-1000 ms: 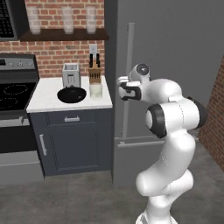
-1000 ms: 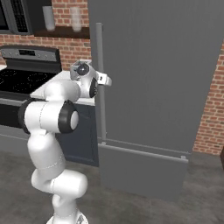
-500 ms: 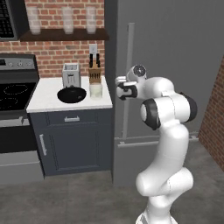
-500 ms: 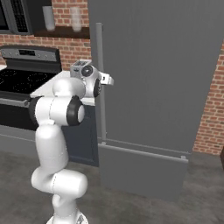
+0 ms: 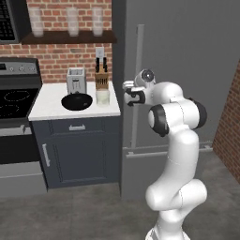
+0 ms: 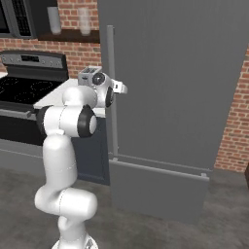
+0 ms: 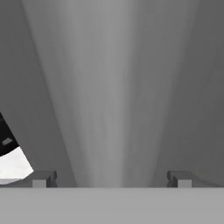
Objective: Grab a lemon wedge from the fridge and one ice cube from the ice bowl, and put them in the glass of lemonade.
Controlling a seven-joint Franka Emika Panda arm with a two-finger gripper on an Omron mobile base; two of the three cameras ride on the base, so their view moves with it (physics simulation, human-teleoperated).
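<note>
At the closed fridge (image 5: 187, 70), the robot's hand (image 5: 127, 92) has come in against the long pale bar handle (image 5: 138, 70), its fingers (image 7: 43, 178) spread wide with the bar running up between them in the hand view and nothing yet clamped. Compared with a second ago, the arm has drawn up taller and straighter, its elbow lifted and pulled in, while the hand has stayed at much the same height beside the handle; the fridge door has not moved and remains shut. That suggests the opening step is only being lined up: closing on the bar and pulling the door wide looks like the next need, and the lemon wedge inside is still out of reach. On the white tabletop (image 5: 47, 108) to the left, the black ice bowl (image 5: 77, 101) sits in front of the toaster (image 5: 76, 80), with the glass of lemonade (image 5: 102, 97) just to its right, below the knife block (image 5: 101, 77); both are untouched and well apart from the hand.
</note>
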